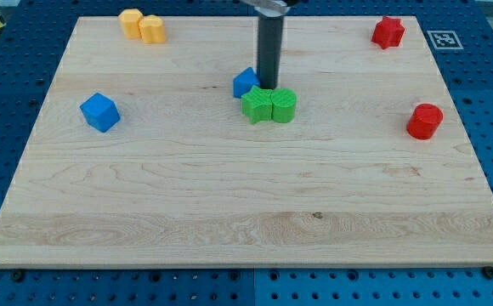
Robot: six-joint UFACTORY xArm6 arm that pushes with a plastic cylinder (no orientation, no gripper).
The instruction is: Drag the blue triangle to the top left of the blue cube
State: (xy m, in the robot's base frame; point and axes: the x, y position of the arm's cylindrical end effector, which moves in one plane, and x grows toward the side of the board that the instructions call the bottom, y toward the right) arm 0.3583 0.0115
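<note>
Camera view: my tip (269, 86) touching right side of small blue triangle block (246, 82), mid-board beside green blocks (269, 104); no jaws on rod. Push under way; next, long leftward shove beyond blue cube (99, 111), far-left.

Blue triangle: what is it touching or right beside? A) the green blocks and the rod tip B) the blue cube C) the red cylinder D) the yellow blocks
A: the blue triangle sits against the two green blocks, with my tip at its right edge; the blue cube is far to the view's left.
</note>
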